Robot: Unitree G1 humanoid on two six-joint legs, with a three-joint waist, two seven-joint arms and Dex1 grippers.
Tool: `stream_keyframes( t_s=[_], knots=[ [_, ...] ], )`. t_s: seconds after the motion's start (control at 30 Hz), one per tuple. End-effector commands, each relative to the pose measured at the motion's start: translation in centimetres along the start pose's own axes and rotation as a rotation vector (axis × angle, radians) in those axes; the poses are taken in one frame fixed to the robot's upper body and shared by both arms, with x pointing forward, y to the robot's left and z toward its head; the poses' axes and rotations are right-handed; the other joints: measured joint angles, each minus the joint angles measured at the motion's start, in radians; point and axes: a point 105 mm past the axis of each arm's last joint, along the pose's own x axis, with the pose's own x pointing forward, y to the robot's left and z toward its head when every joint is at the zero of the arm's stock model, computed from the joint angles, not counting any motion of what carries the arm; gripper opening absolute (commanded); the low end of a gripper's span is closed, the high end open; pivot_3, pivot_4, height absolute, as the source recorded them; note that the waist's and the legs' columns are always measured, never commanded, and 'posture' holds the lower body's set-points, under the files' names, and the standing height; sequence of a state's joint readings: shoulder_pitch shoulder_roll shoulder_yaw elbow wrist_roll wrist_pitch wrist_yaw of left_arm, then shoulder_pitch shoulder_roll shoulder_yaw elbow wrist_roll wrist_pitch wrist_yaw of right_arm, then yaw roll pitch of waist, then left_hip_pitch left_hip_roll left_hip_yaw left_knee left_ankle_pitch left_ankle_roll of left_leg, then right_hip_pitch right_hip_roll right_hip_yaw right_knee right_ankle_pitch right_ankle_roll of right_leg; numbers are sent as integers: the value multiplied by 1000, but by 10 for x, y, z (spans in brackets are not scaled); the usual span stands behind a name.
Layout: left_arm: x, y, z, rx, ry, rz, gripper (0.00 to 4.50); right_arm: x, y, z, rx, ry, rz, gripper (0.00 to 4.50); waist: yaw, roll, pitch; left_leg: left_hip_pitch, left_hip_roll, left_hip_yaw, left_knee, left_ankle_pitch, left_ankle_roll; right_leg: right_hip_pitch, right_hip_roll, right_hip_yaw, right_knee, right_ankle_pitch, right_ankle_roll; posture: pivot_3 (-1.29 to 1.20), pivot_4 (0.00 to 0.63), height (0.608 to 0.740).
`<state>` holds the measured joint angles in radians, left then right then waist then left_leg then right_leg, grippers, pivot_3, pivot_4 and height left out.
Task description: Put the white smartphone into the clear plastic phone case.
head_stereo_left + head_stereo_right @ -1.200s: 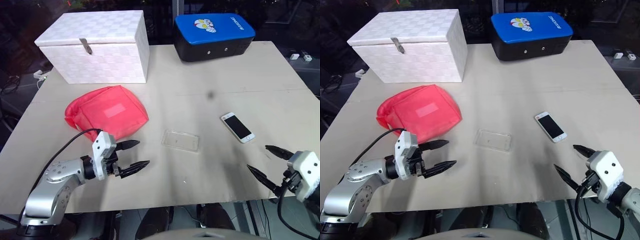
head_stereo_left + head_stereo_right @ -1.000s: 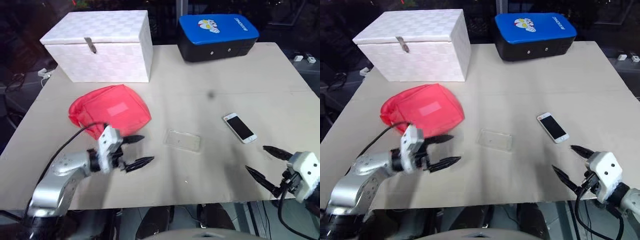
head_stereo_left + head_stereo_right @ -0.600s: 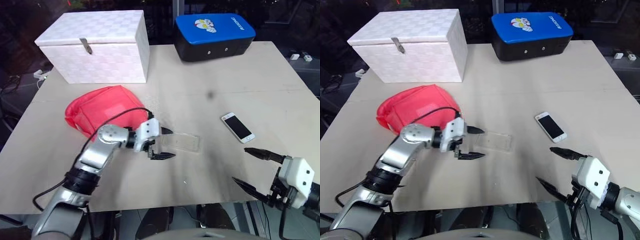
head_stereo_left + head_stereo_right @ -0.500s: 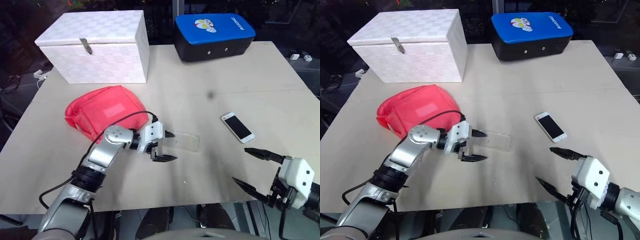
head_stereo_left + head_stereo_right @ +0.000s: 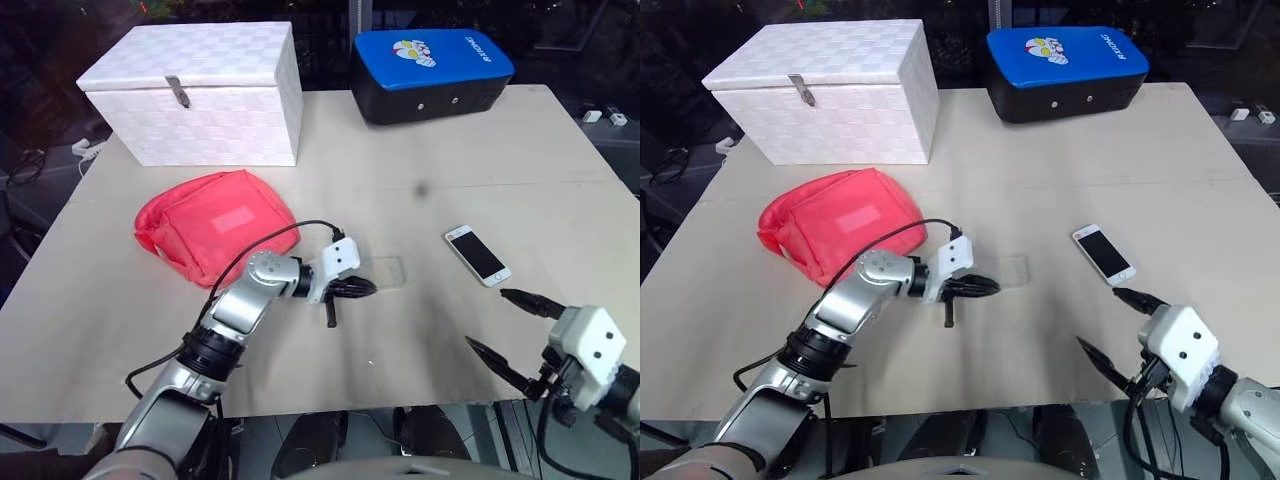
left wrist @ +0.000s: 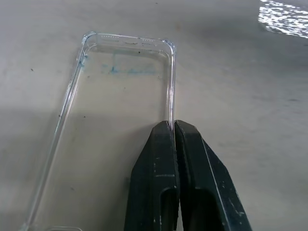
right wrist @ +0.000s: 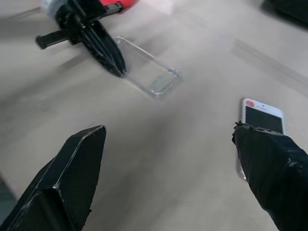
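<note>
White smartphone (image 5: pixel 477 254) and clear plastic phone case (image 6: pixel 120 120) both lay flat on the table (image 5: pixel 450 160), well apart, and we took them from our near edge outward. Closest to us, the right gripper (image 5: pixel 508 328) hung over the table's near right corner with its two black fingers spread wide and nothing between them; the phone sat just beyond it, screen up, home button toward us.

Farther in and to the left, we saw the left gripper (image 5: pixel 980 286) pressed together on the case. In the left wrist view its fingertips (image 6: pixel 166 132) met on the thin raised rim of one long side, so we judged it clamped on that rim rather than on the floor of the shell.

We expected the case to be very light, springy and slick: a pinch on one wall would likely let it swivel or flex, and it could skate on the smooth table if pushed. We thought the rim was a fair hold only for steadying or dragging it.

We reckoned the phone was stiffer, heavier and glassy, and lying flush it offered little purchase, so the long edges looked the best place to grip it, across its narrow width.

Beyond both lay a red pouch (image 5: pixel 215 222), then a white box (image 5: pixel 200 95) and a blue case (image 5: pixel 430 60) at the far edge.
</note>
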<state>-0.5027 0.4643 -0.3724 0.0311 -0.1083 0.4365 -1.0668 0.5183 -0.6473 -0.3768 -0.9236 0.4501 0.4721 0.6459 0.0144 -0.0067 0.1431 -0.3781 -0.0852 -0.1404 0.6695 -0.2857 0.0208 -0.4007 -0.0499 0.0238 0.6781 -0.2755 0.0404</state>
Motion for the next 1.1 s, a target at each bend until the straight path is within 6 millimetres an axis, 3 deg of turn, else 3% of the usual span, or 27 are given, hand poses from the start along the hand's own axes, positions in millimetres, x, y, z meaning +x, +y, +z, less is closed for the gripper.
stream_keyframes(
  t_s=[0.03, 0.13, 0.23, 0.43, 0.5, 0.67, 0.83, 0.9, 1.0, 1.07, 1.1],
  knots=[
    [3, -4, 13, 58, -38, -42, 75, 6, -14, -4, 24, 22, -61, 4500, 0, 0, 0, 0, 0, 0, 0, 0, 0, 0, 0, 0, 0, 0, 0, 0, 150, 740],
    [3, -6, 20, 88, -89, -81, 75, 15, -33, -9, 38, 54, -113, 4500, -1, 0, 0, 0, 0, 0, 0, 0, 0, 0, 0, 0, 0, 0, 0, 0, 150, 740],
    [-5, -1, 33, 69, -171, -72, 892, 29, -48, -14, 58, 90, -140, 4500, -2, 0, 0, 0, 0, 0, 0, 0, 0, -1, 0, 0, 0, 0, 0, 0, 150, 740],
    [-48, -16, 48, 42, -304, -79, 3857, 70, -65, -34, 108, 185, -170, 4500, -24, -1, 1, -1, 0, 1, -1, 0, 0, -3, 0, 2, 0, 0, 0, 0, 150, 740],
    [-65, -18, 53, 23, -353, -34, 4457, 78, -71, -43, 122, 224, -199, 4500, -25, -1, 1, -2, 0, 1, -1, 0, 0, -4, -1, 2, 0, 0, 0, 0, 150, 740],
    [-101, -32, 54, 32, -474, 37, 4457, 84, -88, -65, 157, 314, -284, 4500, -25, -1, 1, -3, 0, 1, -1, 0, 0, -5, -1, 2, 0, 0, 0, 0, 150, 740],
    [-118, -42, 49, 31, -486, 71, 4457, 85, -95, -84, 209, 376, -306, 4500, -25, -1, 1, 0, 0, 1, -1, 0, 0, -1, -1, 2, 0, 0, 0, 0, 150, 740],
    [-119, -42, 46, 38, -477, 99, 4457, 89, -87, -88, 256, 391, -240, 4500, -24, -2, 1, 5, 0, 1, -1, -1, 1, 4, -1, 1, -1, 0, 0, 0, 150, 740],
    [-118, -43, 46, 26, -485, 119, 4500, 92, -80, -92, 269, 412, -165, 3687, -23, -2, 1, 17, 0, 2, -2, -4, 6, 16, -1, 2, -3, 0, 0, 0, 150, 740],
    [-117, -44, 48, 23, -487, 125, 4500, 91, -79, -94, 267, 422, -147, 2850, -23, -3, 0, 17, 0, 1, -2, -4, 6, 16, 0, 1, -5, 0, 0, 0, 150, 740],
    [-117, -45, 49, 21, -489, 128, 4500, 91, -79, -94, 271, 425, -144, 2697, -24, -3, 0, 17, 0, 1, -2, -4, 6, 16, 0, 0, -5, 0, 0, 0, 150, 740]
  ],
)
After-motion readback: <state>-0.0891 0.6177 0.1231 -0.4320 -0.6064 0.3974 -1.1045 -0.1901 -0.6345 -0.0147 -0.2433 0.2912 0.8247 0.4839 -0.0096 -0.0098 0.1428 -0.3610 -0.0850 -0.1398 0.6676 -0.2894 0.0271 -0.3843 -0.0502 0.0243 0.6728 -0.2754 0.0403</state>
